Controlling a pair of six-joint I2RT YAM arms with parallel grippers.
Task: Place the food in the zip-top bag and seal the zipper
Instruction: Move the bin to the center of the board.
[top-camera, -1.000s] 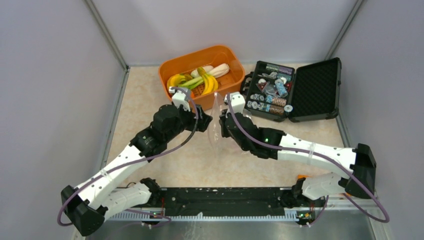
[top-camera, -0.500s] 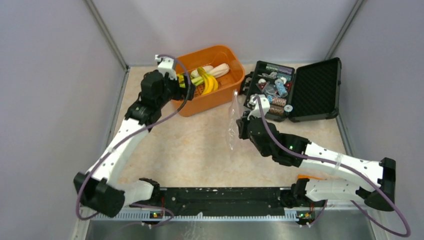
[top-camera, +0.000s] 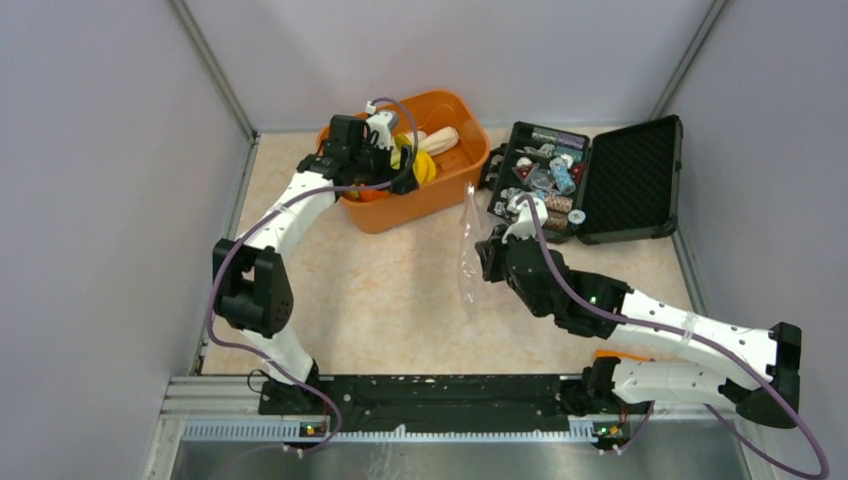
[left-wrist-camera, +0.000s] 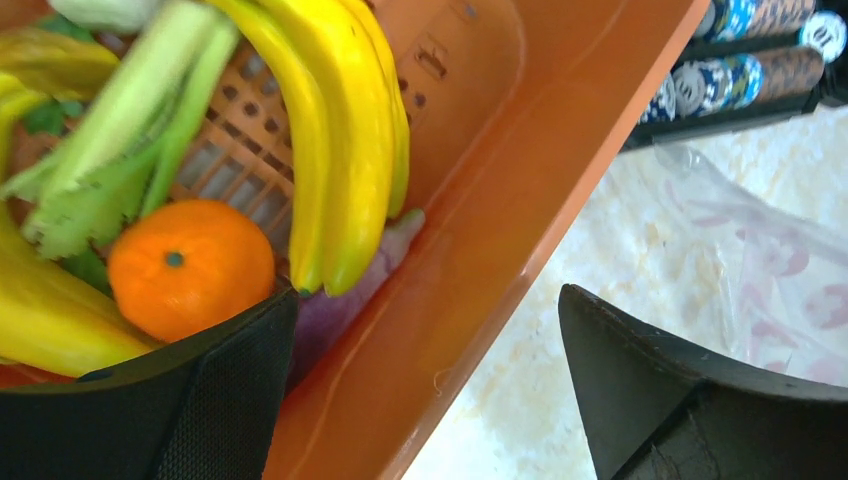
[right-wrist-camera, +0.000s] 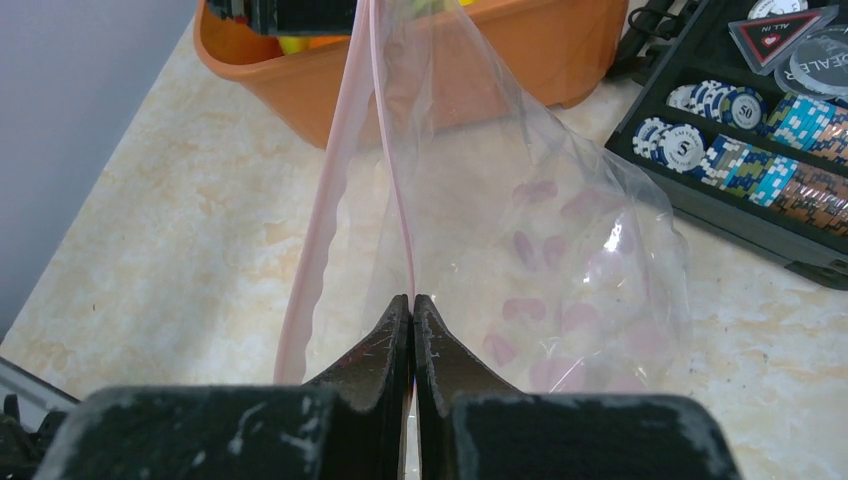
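The food lies in an orange basket (top-camera: 420, 205): yellow bananas (left-wrist-camera: 340, 150), a round orange (left-wrist-camera: 190, 265), green stalks (left-wrist-camera: 120, 170) and a purple eggplant (left-wrist-camera: 340, 305) under the bananas. My left gripper (left-wrist-camera: 428, 300) is open and straddles the basket's near wall, one finger (left-wrist-camera: 230, 400) inside by the orange, the other outside over the table. It holds nothing. My right gripper (right-wrist-camera: 412, 300) is shut on the zip-top bag (right-wrist-camera: 540, 250) at its mouth edge and holds it up off the table (top-camera: 468, 250). The pinkish zipper (right-wrist-camera: 318, 220) shows as two strips apart.
An open black case (top-camera: 590, 180) with poker chips stands right of the basket, close behind the bag. Grey walls close in the table on the left, back and right. Beige tabletop (top-camera: 380, 290) lies between the arms.
My left gripper opened a little wider and swung back to the basket. My right gripper carried the bag a little to the right and kept it shut.
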